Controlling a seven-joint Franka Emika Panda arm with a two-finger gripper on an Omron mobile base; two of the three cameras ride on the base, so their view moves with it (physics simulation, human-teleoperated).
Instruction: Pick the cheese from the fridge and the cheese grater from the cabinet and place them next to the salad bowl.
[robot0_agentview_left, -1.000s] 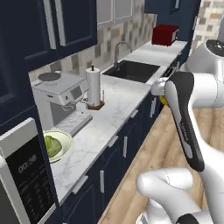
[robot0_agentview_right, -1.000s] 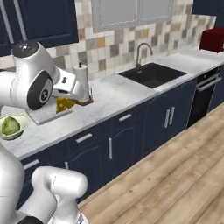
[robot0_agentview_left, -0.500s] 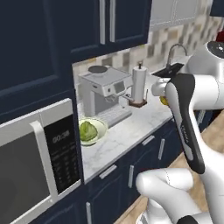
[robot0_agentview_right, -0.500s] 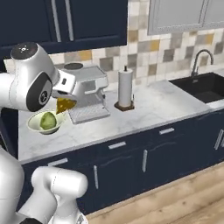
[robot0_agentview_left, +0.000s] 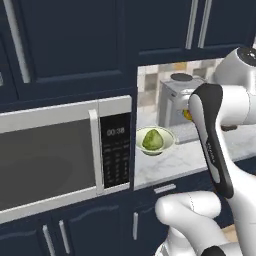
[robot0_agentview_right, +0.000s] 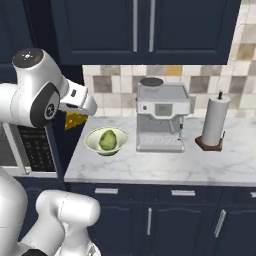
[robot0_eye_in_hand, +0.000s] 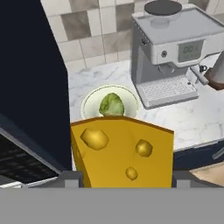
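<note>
Here the gripper (robot0_agentview_right: 75, 118) is holding the cheese (robot0_eye_in_hand: 124, 151) clamped between its fingers, keeping the wedge lifted off the counter (robot0_agentview_right: 165, 165) for carrying. Ahead of it and below, the coffee machine (robot0_eye_in_hand: 175, 52) is standing beyond the salad bowl (robot0_eye_in_hand: 94, 103), beside which the wedge likely belongs.
</note>
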